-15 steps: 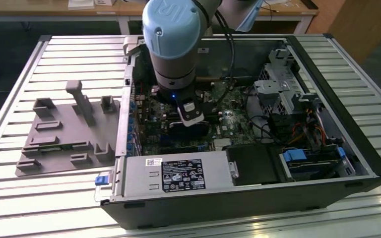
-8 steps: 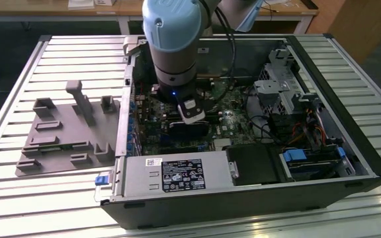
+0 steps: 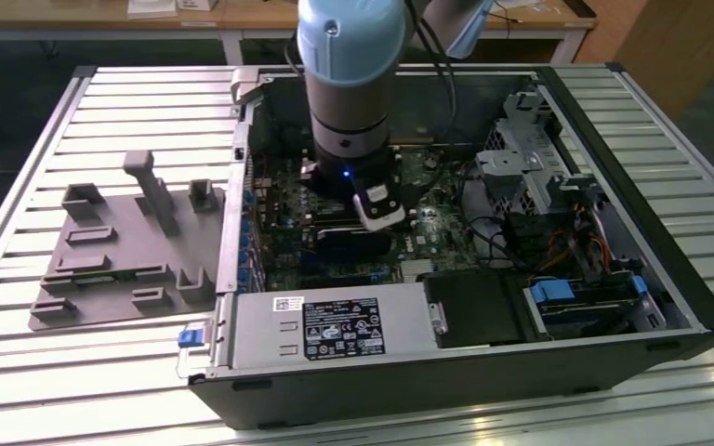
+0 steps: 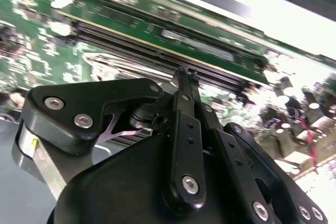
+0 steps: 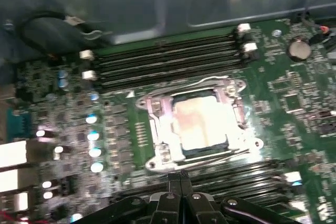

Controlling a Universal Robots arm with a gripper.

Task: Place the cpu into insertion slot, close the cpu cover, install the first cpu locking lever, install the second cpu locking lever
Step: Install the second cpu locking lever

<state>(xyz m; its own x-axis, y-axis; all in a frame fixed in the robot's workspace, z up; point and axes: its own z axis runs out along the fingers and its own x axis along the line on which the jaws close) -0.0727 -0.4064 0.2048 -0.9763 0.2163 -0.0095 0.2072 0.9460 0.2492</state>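
Observation:
In the first wrist view the cpu (image 5: 202, 124) lies flat in the insertion slot (image 5: 242, 115), its pale metal top glaring under the light. The silvery cpu cover (image 5: 161, 124) lies down around the chip, framing it. A thin wire lever (image 5: 212, 80) runs along the slot's far side and another (image 5: 210, 157) along the side nearer the gripper. My gripper (image 5: 180, 178) is shut with nothing between its tips, just off the slot's near edge above the board. In the second wrist view the gripper (image 4: 184, 73) points at the memory slots (image 4: 157, 51). In the exterior view the arm (image 3: 350, 111) reaches down into the open computer case (image 3: 456, 372).
Long black memory slots (image 5: 168, 59) flank the socket on both sides. Capacitors (image 5: 93, 135) stand in a row beside it. The case holds a power supply (image 3: 332, 325), drive cages (image 3: 524, 167) and cables. A grey fixture plate (image 3: 122, 251) lies at the exterior view's left.

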